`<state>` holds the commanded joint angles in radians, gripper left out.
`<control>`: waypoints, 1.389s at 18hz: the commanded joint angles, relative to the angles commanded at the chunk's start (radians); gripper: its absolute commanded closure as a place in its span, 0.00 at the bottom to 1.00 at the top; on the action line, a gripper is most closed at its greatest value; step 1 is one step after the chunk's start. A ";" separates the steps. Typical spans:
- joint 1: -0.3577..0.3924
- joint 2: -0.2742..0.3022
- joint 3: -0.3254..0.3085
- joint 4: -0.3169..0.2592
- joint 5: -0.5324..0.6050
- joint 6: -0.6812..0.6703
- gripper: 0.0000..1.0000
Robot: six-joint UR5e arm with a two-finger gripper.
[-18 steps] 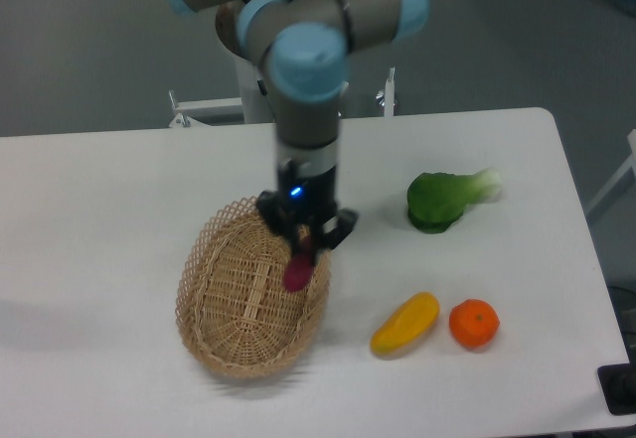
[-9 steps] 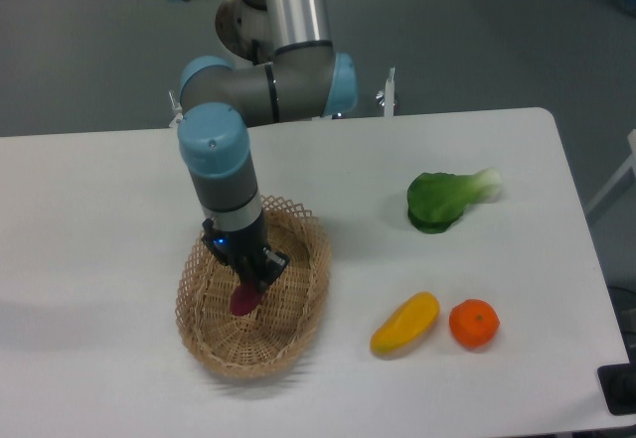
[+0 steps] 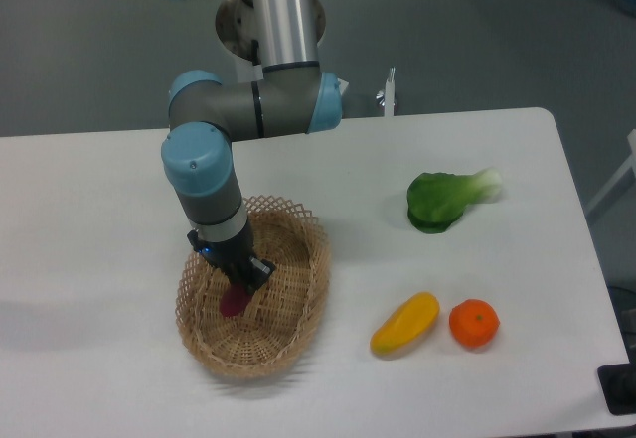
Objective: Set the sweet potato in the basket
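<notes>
Here, one sweet potato (image 3: pixel 231 305), one basket (image 3: pixel 298 304), one hand (image 3: pixel 241 284).

You see a basket (image 3: pixel 298 304) of light tan woven wicker, rough and open-meshed, with a lacy looped rim. Inside it, the sweet potato (image 3: pixel 233 302) looks smooth, matt magenta. The gripper (image 3: pixel 239 281) is matt black, plastic by its look. Your arm (image 3: pixel 273 21) shows brushed silver metal tubes and glossy pale-blue plastic joint caps. At three o'clock, the orange (image 3: pixel 474 323) and the yellow fruit (image 3: pixel 405 323) look smooth and faintly shiny. The table (image 3: pixel 99 200) is smooth, matt white.
</notes>
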<state>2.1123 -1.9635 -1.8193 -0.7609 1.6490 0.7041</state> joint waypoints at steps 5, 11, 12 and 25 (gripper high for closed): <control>0.000 -0.002 0.005 0.000 0.000 0.000 0.27; 0.003 0.014 0.067 0.000 0.041 0.000 0.00; 0.005 0.014 0.087 -0.003 0.043 0.000 0.00; 0.288 0.060 0.314 -0.179 0.000 0.234 0.00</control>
<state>2.4004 -1.9037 -1.5050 -0.9400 1.6491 0.9385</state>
